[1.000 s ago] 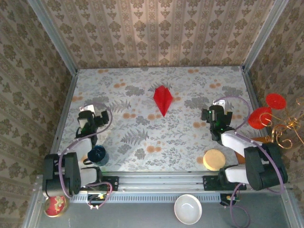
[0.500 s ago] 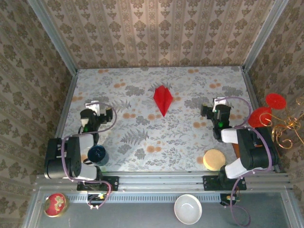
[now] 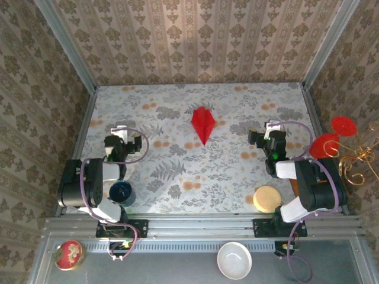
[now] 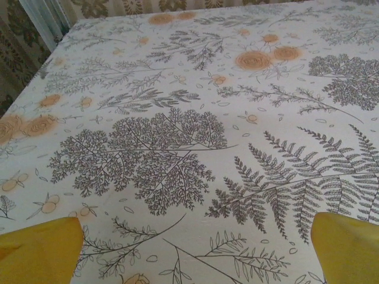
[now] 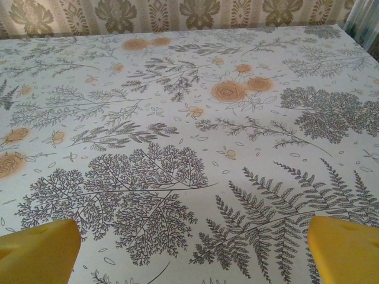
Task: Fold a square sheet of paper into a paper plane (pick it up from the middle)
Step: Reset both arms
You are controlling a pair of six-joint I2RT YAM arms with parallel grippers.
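Red paper, folded into one slim dart: the paper plane lies flat on the floral tablecloth. It sits mid-width in the far half, with its longer point toward the near edge. It is well apart from both grippers, and open cloth lies between it and each of them.

Around it, counted:
- one dark blue cup, just beside the left arm near the front rail
- one round tan disc, just beside the right arm's base
- one white bowl and one small red floral tin, both on the grey ledge in front of the rail
- one pair of red round glasses with a gold wire piece, past the table's right edge

Two arms, both folded back close to their bases, with the wrists low and aimed at the far wall. The left gripper hangs near the table's left side and the right gripper near its right side.

Each wrist view has its two yellow pads — left, right — at opposite bottom corners. They stand spread wide apart over bare cloth, gripping no object.
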